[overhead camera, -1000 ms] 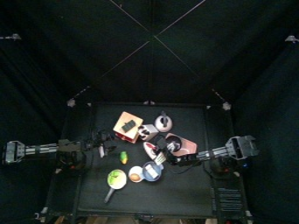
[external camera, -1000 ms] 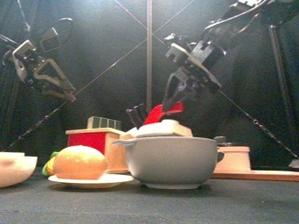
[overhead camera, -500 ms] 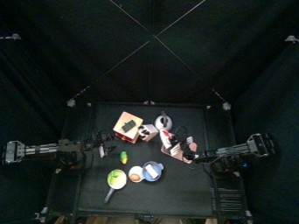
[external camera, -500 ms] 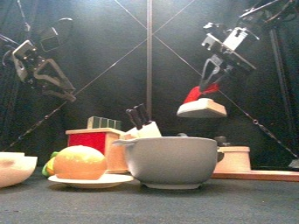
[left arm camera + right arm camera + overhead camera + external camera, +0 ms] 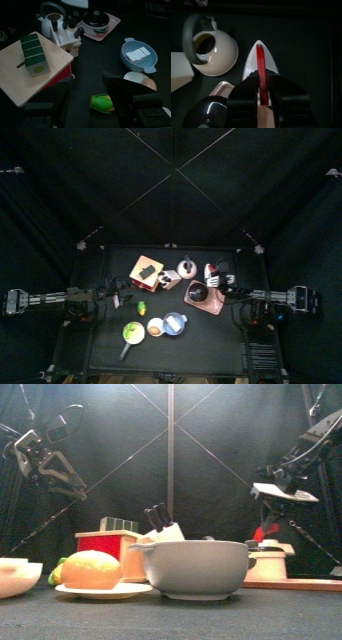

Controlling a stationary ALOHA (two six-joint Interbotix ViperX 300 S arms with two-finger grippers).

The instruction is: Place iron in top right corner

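The iron (image 5: 217,279), white with a red handle, hangs in my right gripper (image 5: 222,285) above the table's right side, short of the top right corner (image 5: 253,253). In the right wrist view the jaws (image 5: 261,95) are shut on the red handle of the iron (image 5: 259,62). The front view shows the iron (image 5: 287,491) held high at the right, under the right gripper (image 5: 298,474). My left gripper (image 5: 93,95) is open and empty at the table's left side (image 5: 102,298).
A white kettle (image 5: 212,50) stands left of the iron and a pink tray (image 5: 203,300) lies in front of it. A wooden board with a green box (image 5: 33,60), a blue bowl (image 5: 137,52) and fruit (image 5: 103,102) fill the middle. A grey bowl (image 5: 198,566) stands at the front.
My right gripper has lifted the iron from among the things in the middle and carried it right and toward the far edge. The left arm has not moved.
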